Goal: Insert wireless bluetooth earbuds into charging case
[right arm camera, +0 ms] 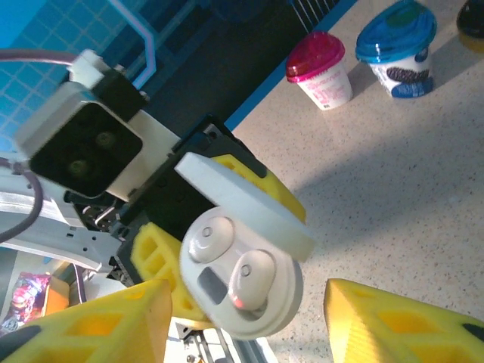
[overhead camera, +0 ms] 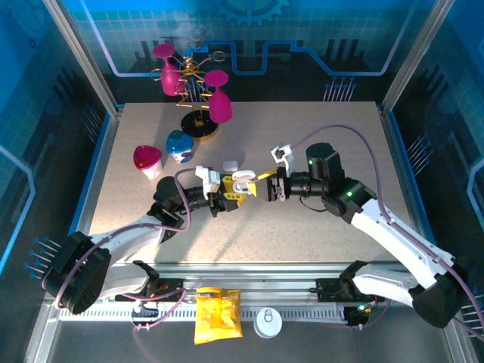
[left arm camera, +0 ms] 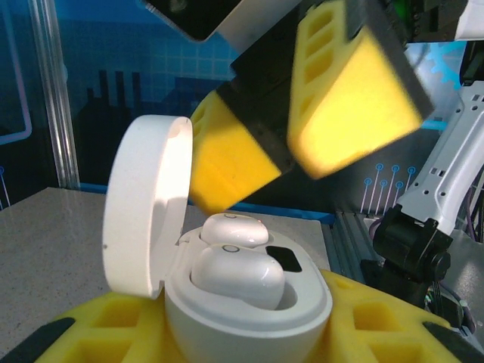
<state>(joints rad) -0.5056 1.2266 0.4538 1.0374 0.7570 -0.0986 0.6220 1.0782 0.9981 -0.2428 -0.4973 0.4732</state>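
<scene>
The left gripper (overhead camera: pixel 231 193) clamped the charging case (left arm camera: pixel 249 321) above the table (overhead camera: pixel 318 219), lid (left arm camera: pixel 147 204) flipped up; both wireless bluetooth earbuds (left arm camera: pixel 238 274) sat in the case's wells; the right gripper (left arm camera: pixel 291 144) hung just above the case, jaws parted, empty; insertion looked finished; next, seemingly, a gentle push to close the lid.

Glossy white charging case (left arm camera: pixel 234 333) and white earbuds (left arm camera: pixel 238 274) at lower centre; right tool's fingers (left arm camera: pixel 355 98) bright yellow at upper right; table (left arm camera: pixel 45 249) speckled grey-beige at left.
</scene>
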